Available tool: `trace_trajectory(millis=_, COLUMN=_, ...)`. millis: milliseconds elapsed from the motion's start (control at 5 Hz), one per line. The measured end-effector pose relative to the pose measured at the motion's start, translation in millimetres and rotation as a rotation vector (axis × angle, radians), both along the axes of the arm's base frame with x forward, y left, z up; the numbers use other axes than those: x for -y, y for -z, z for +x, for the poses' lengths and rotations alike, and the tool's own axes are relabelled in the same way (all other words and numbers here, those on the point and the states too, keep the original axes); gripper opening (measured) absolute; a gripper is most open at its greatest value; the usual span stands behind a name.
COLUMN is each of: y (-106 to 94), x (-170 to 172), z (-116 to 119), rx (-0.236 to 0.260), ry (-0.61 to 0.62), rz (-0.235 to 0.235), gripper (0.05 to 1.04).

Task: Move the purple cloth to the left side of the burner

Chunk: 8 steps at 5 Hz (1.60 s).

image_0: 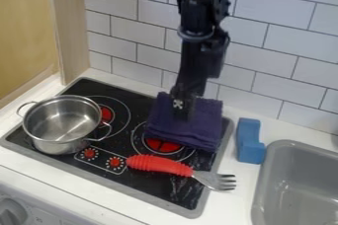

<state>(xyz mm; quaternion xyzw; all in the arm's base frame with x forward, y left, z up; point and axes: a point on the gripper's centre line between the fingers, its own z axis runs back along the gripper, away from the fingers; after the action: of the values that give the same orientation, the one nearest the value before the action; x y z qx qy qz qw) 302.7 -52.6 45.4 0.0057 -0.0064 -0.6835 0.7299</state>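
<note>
And here is the gripper [182, 113], hanging down over the middle of the stove's far side, its lower end right at the purple cloth [198, 128], though whether it is spread apart or clamped on the fabric cannot be told from here! The black arm [198, 51] drops in from the top edge, almost upright, its lower part leaning slightly so the tip sits a touch left of the wrist, with a dark cable looping beside it up top. The cloth, folded in layers, covers the rear part of the right-hand burner [162, 145], whose red centre peeps out at the front. Just in front lies the fork [161, 165], red handle to the left, metal tines out past the stove's right edge. Over on the left, the steel pot [63, 125] stands beside the red-centred left burner [105, 113], overlapping its ring in view. Right of the black stove [122, 169], a blue block [249, 142] rests on the white counter, and next to it comes the grey sink [290, 179], with white tiles [280, 41] behind
</note>
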Motion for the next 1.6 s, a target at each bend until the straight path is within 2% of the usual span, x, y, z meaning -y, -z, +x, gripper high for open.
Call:
trace_trajectory(millis=200, y=8.9, x=1, z=4, rx=0.011, ry=0.005, rz=-0.002, gripper=0.999)
trace_trajectory(millis=400, y=12.7, x=2, z=13, rx=0.062, ry=0.017, rz=-0.012, gripper=0.999)
trace_trajectory(millis=600, y=15.0, x=0, z=17, rx=0.079, ry=0.019, rz=-0.001, gripper=0.999)
trace_trajectory(millis=800, y=18.3, x=1, z=18, rx=0.077, ry=0.004, rz=-0.014, gripper=0.999)
trace_trajectory(millis=1200, y=33.2, x=-13, z=16, rx=0.027, ry=-0.058, rz=-0.033, gripper=0.999)
trace_trajectory(millis=1600, y=36.1, x=-15, z=22, rx=0.005, ry=-0.054, rz=-0.021, gripper=0.999)
